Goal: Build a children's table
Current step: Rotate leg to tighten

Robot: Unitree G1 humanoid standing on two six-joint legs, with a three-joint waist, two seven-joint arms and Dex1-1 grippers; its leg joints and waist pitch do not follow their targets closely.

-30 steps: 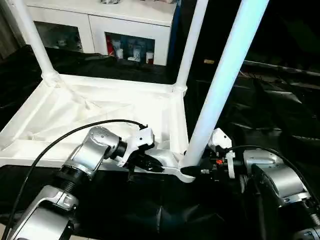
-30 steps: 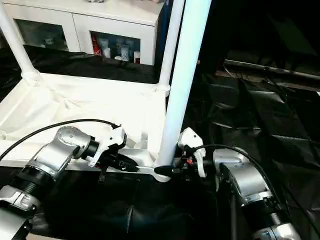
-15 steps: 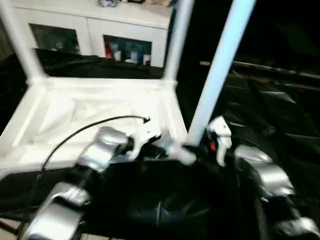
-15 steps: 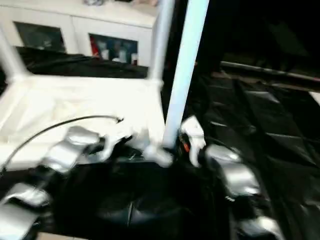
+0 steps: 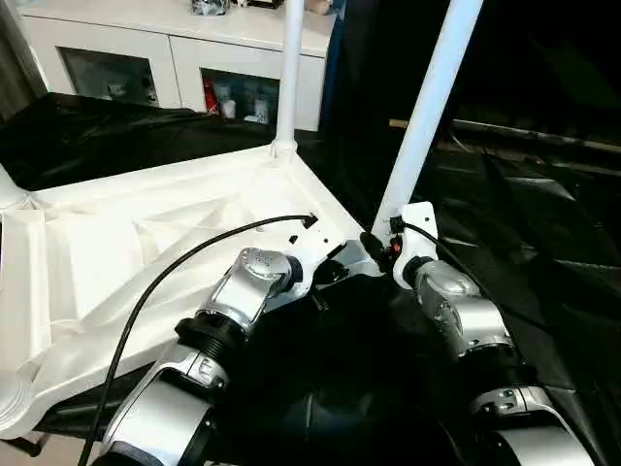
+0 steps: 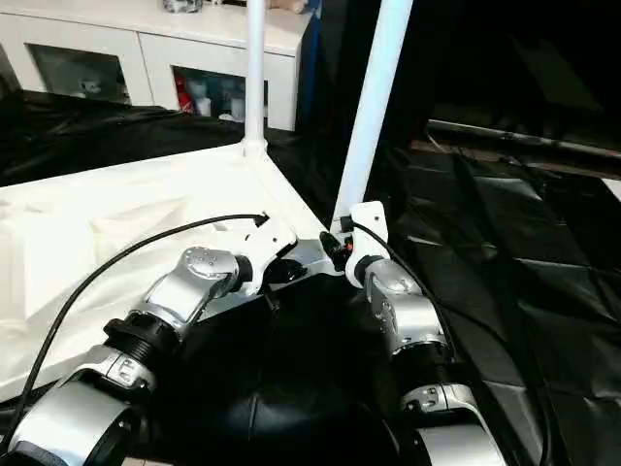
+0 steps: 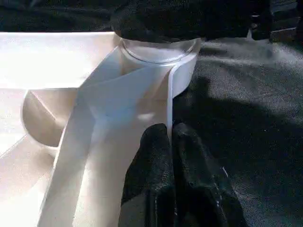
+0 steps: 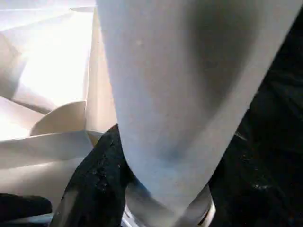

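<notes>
The white tabletop (image 5: 146, 252) lies upside down on the black-draped work table, ribbed side up and turned at an angle. A white tube leg (image 5: 427, 116) stands in its near right corner socket (image 7: 158, 52). My right gripper (image 5: 376, 245) is shut around this leg's base, a black finger (image 8: 94, 184) showing beside the tube (image 8: 180, 94). My left gripper (image 5: 332, 272) is shut on the tabletop's thin rim (image 7: 166, 101) just beside that corner. Another leg (image 5: 289, 68) rises from the far corner. A third leg (image 5: 8, 189) stands at the left edge.
A white cabinet (image 5: 175, 49) with glass doors stands behind the work table. Black crinkled cloth (image 5: 543, 252) covers the table to the right. A black cable (image 5: 175, 282) loops over my left forearm. A corner socket (image 5: 10, 408) of the tabletop sits at the near left.
The tabletop has swung round on the work table; the held corner has moved away from me. Both arms have stretched forward with it, each keeping its hold. The camera hardly shifted.
</notes>
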